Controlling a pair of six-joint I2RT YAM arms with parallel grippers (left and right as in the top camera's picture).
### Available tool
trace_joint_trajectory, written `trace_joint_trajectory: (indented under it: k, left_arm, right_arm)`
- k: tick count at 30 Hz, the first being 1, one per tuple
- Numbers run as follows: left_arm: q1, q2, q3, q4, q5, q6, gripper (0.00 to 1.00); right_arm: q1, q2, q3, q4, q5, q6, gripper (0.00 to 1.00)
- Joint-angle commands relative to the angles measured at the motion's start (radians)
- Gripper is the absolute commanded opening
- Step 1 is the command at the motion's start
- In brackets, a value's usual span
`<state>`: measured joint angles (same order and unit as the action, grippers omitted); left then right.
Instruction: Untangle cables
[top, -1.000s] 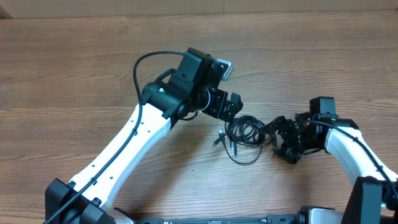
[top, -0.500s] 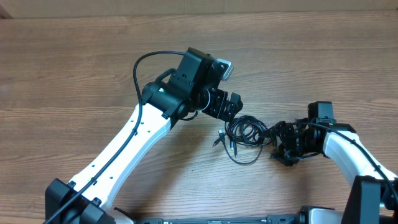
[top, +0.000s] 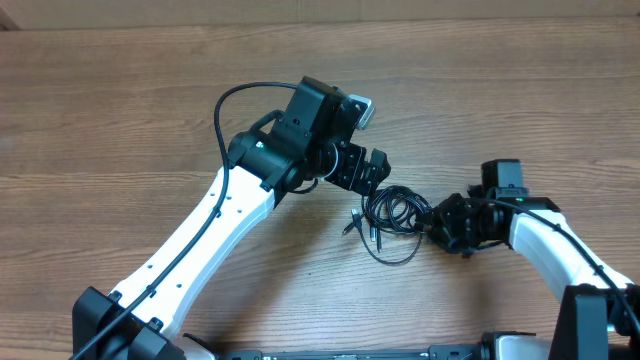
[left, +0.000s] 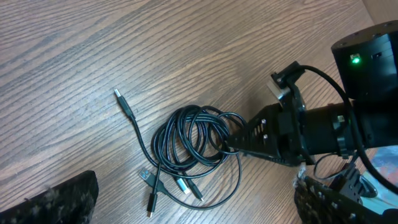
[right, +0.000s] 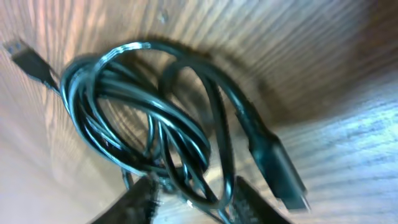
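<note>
- Several cables (top: 392, 212) looped in one tangle on table (top: 120, 120).
- Right gripper (top: 432, 222) at tangle's right edge, part-narrowed round strands; firm pinch impossible to tell.
- Left gripper (top: 372, 170) just up-left of tangle, spread wide, empty.
- Likely step: seizing a loop. Next: clamp, draw outward from tangle.

I'm looking down at the cables (top: 392, 212) lying in one coil on the table (top: 120, 120), right of its middle and toward the arms' bases. The left gripper (top: 372, 170) is hanging just beyond the coil and slightly to its left, apart from it. The right gripper (top: 436, 222) is sitting on the coil's right side, with its tip at the coil's right edge. Through the right wrist camera I'm seeing several strands running between its fingers (right: 134, 202). In the left wrist view the plug ends (left: 163, 185) are trailing out on the side facing away from the right gripper, with one lying apart from the rest.
</note>
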<state>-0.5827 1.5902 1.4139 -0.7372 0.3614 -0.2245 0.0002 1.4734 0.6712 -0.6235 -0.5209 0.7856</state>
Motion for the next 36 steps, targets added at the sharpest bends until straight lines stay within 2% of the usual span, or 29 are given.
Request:
trace_joint_trajectory:
  k: [1,3,6,11,16,20,23,27,30,36]
  left_arm:
    - [-0.009,-0.006,0.009,0.000,-0.013,0.023,1.00]
    - [-0.009,-0.006,0.009,0.000,-0.014,0.023,1.00]
    - [-0.009,-0.006,0.009,-0.004,-0.014,0.023,1.00]
    - [-0.009,-0.006,0.009,-0.014,-0.013,0.022,1.00]
    - [-0.009,-0.006,0.009,-0.034,-0.014,0.023,1.00]
    - [-0.008,-0.006,0.009,-0.053,-0.014,0.023,1.00]
    - [-0.009,-0.006,0.009,-0.063,-0.013,0.023,1.00]
    - [-0.006,-0.006,0.009,-0.074,-0.014,0.022,1.00]
    - [-0.006,-0.006,0.009,-0.074,-0.014,0.023,1.00]
    - [-0.001,-0.006,0.009,-0.074,-0.027,0.023,1.00]
  right_arm:
    - [0.031,0.003,-0.005,0.026,0.095,0.049,0.30]
    - [0.043,0.003,-0.005,0.039,0.131,0.060,0.25]
    - [0.045,0.003,-0.005,0.048,0.143,0.059,0.04]
    - [0.045,0.002,-0.002,0.109,0.064,-0.006,0.04]
    - [0.045,-0.011,-0.002,0.345,-0.317,-0.211,0.04]
    - [0.043,-0.020,-0.002,0.634,-0.651,-0.203,0.04]
    - [0.043,-0.020,-0.002,0.911,-0.810,-0.039,0.04]
    - [0.044,-0.020,-0.002,1.243,-0.881,0.194,0.04]
    - [0.043,-0.020,-0.002,1.425,-0.899,0.338,0.04]
    - [0.044,-0.020,-0.002,1.678,-0.919,0.561,0.04]
